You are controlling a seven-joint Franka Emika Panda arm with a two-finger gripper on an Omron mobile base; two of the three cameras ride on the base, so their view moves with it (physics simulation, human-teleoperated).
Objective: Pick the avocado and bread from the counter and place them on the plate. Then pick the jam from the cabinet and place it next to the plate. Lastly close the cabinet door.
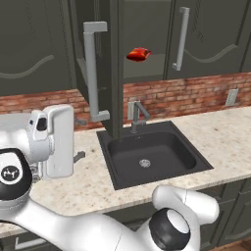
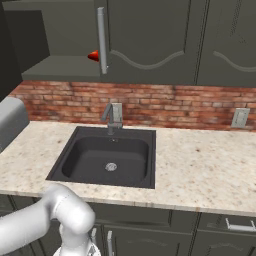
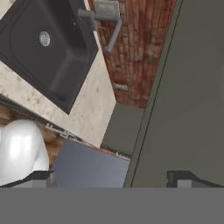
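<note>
The cabinet door (image 1: 113, 88) stands open, swung out over the counter (image 1: 225, 132), with its light-grey bar handle (image 1: 91, 73) facing me. On the shelf (image 2: 60, 67) inside the cabinet sits the red jam (image 1: 138, 54), partly behind a neighbouring door's handle in the right base view (image 2: 93, 56). My gripper (image 1: 80, 139) hovers over the counter's left part, just left of the open door's lower end, open and holding nothing. In the hand view the gripper (image 3: 113, 179) has its tips wide apart, facing the door panel (image 3: 188, 87). The avocado, bread and plate are out of view.
A dark sink (image 1: 147, 157) with a grey faucet (image 1: 137, 115) is set into the counter below the cabinet. A brick backsplash (image 2: 165, 102) carries a wall outlet (image 2: 240, 117). Closed wall cabinets (image 2: 200, 40) run to the right. Drawers (image 2: 235, 227) line the counter front.
</note>
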